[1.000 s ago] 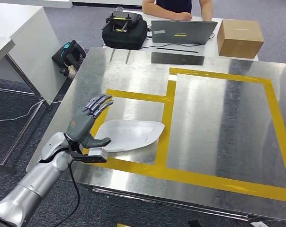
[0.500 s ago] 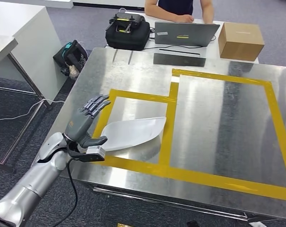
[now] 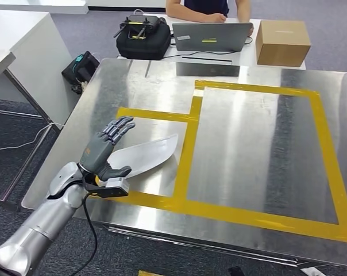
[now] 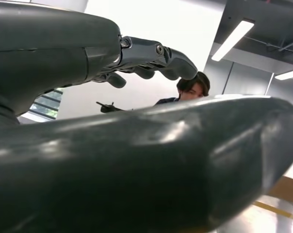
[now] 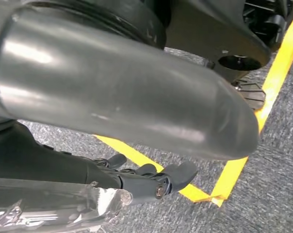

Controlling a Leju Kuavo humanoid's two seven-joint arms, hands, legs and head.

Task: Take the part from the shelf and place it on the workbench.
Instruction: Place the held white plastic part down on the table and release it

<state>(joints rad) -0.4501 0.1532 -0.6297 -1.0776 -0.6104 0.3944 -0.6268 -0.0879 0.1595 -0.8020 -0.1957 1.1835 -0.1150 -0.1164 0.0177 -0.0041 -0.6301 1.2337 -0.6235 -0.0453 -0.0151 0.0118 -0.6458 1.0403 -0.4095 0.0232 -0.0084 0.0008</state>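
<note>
**White part lies on the steel workbench, left hand spread beside it**

Steel workbench (image 3: 250, 149) carries yellow tape lines (image 3: 187, 155), and the white part (image 3: 146, 155) lies tilted, far end raised, inside the smaller taped box. Its near end is hidden behind the left hand (image 3: 103, 152), so touch there cannot be told. That hand is released, fingers spread and holding nothing. Beyond the bench stand a laptop (image 3: 211, 35), a black case (image 3: 143, 37) and a cardboard box (image 3: 282, 43); a person (image 3: 204, 10) behind them is cut off at the frame edge. By the floor, the right hand (image 5: 152, 179) has straight fingers with nothing between them; its thumb blocks much of the view.
</note>
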